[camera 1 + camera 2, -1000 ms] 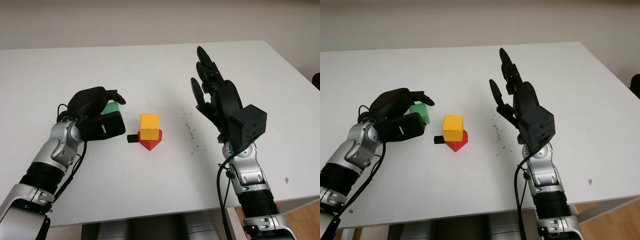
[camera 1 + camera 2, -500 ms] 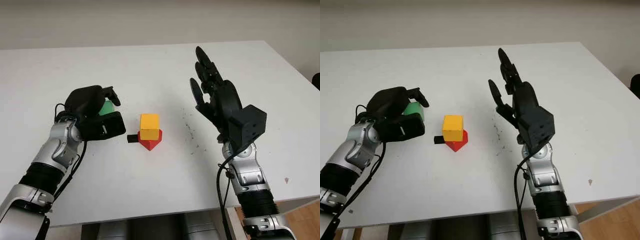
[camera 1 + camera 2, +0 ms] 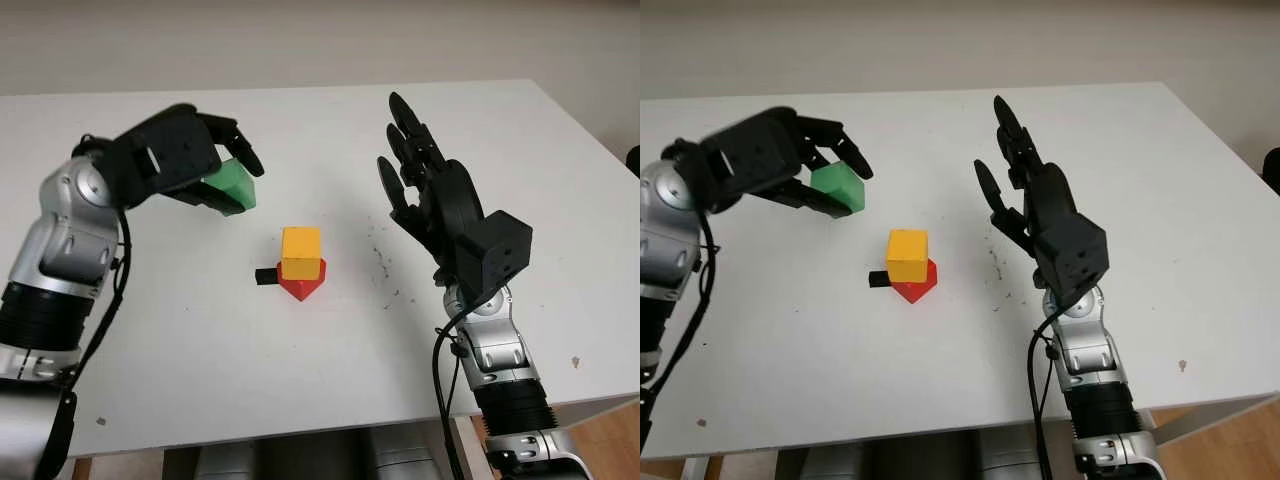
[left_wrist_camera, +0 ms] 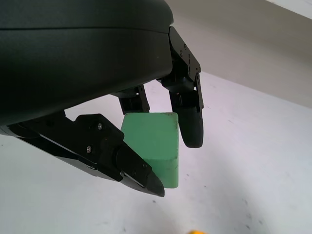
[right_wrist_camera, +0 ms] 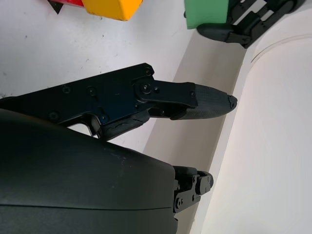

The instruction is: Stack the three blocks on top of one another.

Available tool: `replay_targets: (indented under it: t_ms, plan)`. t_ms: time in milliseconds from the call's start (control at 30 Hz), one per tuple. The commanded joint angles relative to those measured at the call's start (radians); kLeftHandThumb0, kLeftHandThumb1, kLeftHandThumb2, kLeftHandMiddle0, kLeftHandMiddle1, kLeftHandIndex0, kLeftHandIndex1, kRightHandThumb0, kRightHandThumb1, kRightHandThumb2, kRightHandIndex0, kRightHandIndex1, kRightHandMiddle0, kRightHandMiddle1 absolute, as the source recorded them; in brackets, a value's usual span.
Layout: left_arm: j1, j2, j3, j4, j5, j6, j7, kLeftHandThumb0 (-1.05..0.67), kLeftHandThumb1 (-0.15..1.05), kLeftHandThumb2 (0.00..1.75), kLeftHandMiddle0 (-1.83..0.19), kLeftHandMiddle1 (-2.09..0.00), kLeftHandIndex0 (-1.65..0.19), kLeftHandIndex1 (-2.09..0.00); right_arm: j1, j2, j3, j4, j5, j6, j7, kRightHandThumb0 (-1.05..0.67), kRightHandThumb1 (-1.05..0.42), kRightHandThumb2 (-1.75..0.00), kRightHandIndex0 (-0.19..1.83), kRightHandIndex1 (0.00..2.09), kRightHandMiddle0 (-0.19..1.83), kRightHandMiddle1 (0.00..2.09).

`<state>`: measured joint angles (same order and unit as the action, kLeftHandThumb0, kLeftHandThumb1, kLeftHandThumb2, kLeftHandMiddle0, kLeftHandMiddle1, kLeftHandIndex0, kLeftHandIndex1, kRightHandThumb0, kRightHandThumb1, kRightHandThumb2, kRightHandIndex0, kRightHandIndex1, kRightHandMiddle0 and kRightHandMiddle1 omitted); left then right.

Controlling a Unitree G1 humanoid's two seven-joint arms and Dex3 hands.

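While clamped in left hand [image 3: 190, 160], green block [image 3: 233, 187], clear of table [image 3: 330, 140]

So the left hand [image 3: 185, 160] is way up off the table [image 3: 300, 390] now. A second ago it sat low beside the stack with its fingers just closing around the green block [image 3: 232, 186], and half a second ago it had the block pinched but still down at table level. Now the whole arm is raised and swung back toward the far side, and the green block hangs in the air, clamped between the fingers [image 4: 187, 114], above and to the far left of the yellow block [image 3: 300, 252]. The forearm stands much steeper than before too.
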<state>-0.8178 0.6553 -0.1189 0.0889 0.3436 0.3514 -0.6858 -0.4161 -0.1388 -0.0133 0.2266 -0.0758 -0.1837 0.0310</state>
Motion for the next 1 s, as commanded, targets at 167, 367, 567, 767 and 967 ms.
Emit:
replay_targets:
  t_ms: [167, 367, 567, 767, 967]
  plan:
    - [-0.099, 0.041, -0.02, -0.027, -0.043, -0.022, -0.103, -0.13, 0.88, 0.05, -0.65, -1.28, -0.47, -1.36, -0.003, 0.001, 0.003, -0.001, -0.006, -0.002, -0.004, -0.71, -1.05, -0.49, 0.14, 0.07, 0.15, 0.09]
    - [-0.135, 0.034, -0.045, -0.073, -0.057, -0.009, -0.155, -0.15, 0.9, 0.06, -0.6, -1.42, -0.43, -1.47, -0.003, 0.001, 0.005, 0.003, -0.002, -0.008, -0.004, -0.7, -1.05, -0.48, 0.15, 0.06, 0.16, 0.1]
    - [-0.199, 0.012, -0.096, -0.108, -0.072, 0.058, -0.229, -0.16, 0.9, 0.05, -0.61, -1.47, -0.42, -1.51, -0.006, 0.001, 0.012, 0.006, -0.017, -0.013, -0.014, -0.69, -1.05, -0.49, 0.15, 0.06, 0.15, 0.1]
    - [-0.239, -0.03, -0.127, -0.141, -0.097, 0.179, -0.265, -0.18, 0.88, 0.05, -0.62, -1.53, -0.43, -1.49, -0.009, 0.018, 0.003, 0.01, -0.004, -0.008, -0.032, -0.7, -1.05, -0.49, 0.14, 0.06, 0.13, 0.09]
    - [-0.222, -0.048, -0.134, -0.172, -0.123, 0.202, -0.259, -0.21, 0.89, 0.06, -0.6, -1.56, -0.41, -1.48, -0.015, 0.022, -0.013, 0.008, 0.031, -0.009, -0.03, -0.76, -1.05, -0.61, 0.07, 0.02, 0.07, 0.06]
